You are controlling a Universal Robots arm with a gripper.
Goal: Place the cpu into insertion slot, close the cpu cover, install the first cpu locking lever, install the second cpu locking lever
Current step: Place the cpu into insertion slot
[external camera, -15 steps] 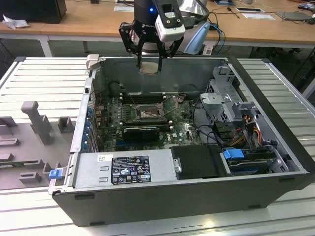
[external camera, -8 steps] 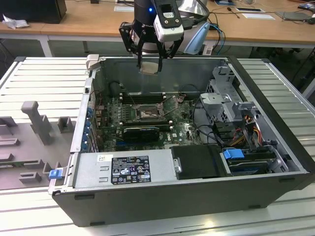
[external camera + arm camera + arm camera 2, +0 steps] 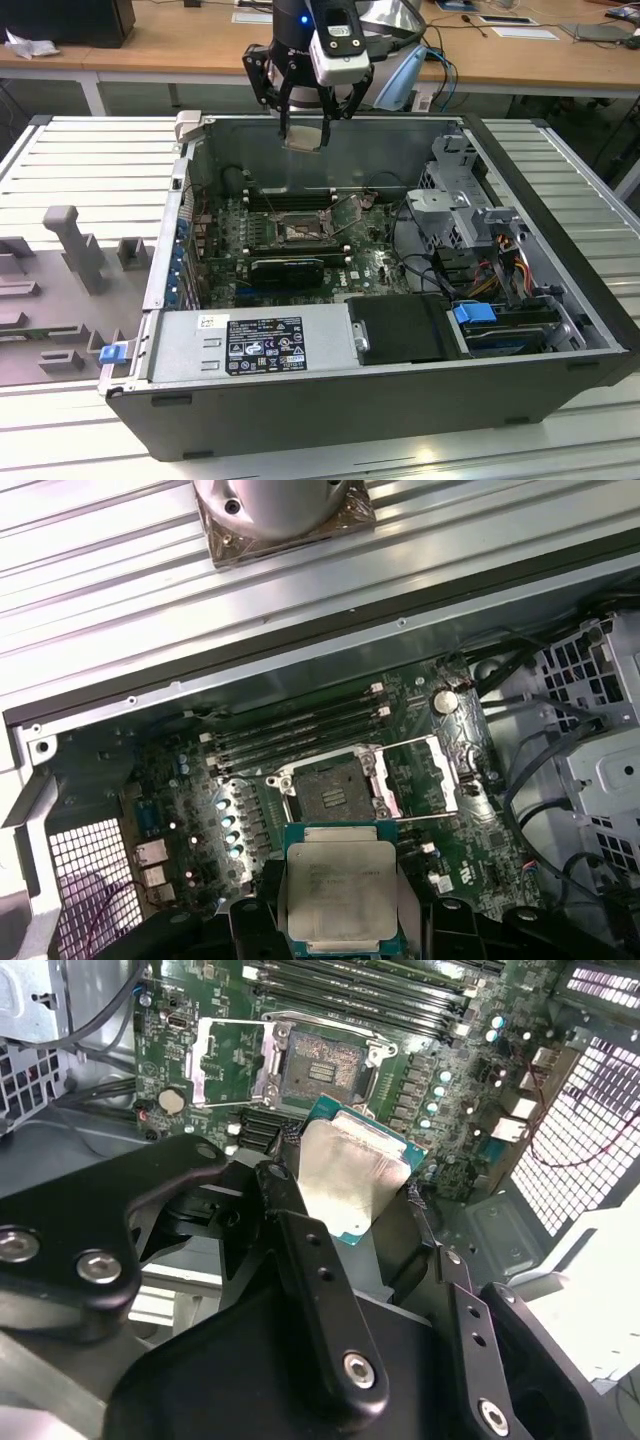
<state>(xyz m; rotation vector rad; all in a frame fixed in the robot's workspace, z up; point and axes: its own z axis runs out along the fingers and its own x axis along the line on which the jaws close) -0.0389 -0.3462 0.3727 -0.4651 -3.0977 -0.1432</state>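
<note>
My gripper (image 3: 303,130) is shut on the cpu (image 3: 303,138), a flat square chip with a pale silver top, and holds it by two opposite edges. It hangs inside the rear wall of the open computer case, well above the motherboard. In both wrist views the cpu (image 3: 350,1175) (image 3: 340,885) sits between the black fingers (image 3: 300,1230). The insertion slot (image 3: 297,232) (image 3: 320,1065) (image 3: 330,790) lies bare on the green board, its dark pin field exposed. The cpu cover (image 3: 225,1060) (image 3: 432,775) is swung open and lies beside the slot.
Long black memory slots (image 3: 288,198) run behind the slot, and a black expansion card (image 3: 288,268) lies in front. A power supply (image 3: 250,345) fills the near side, with a drive cage (image 3: 460,200) and cables at the exterior view's right. Grey fixtures (image 3: 75,245) stand on the table.
</note>
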